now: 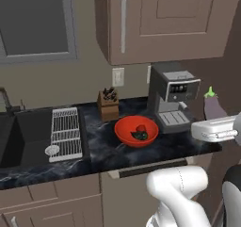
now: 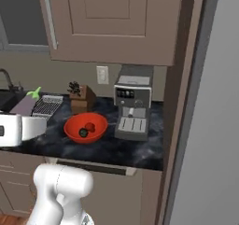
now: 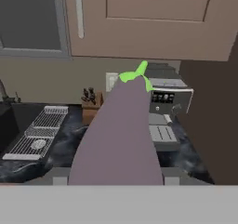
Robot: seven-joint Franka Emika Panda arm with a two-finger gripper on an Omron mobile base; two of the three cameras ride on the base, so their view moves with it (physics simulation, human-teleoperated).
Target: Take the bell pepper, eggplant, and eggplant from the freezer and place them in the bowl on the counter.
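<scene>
The hand (image 3: 116, 179) pinches a long purple eggplant (image 3: 118, 135), green stem forward, short of the black marbled table (image 1: 101, 143); next, carry it over the shallow red-orange bowl (image 1: 123, 133) and release

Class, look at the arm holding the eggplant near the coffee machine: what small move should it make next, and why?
Probably carry the eggplant forward over the counter until it is above the bowl. The gripper is shut on it, stem up, over the counter edge in front of the coffee machine, and the bowl, already holding a red and a dark item, sits beside that machine.
</scene>
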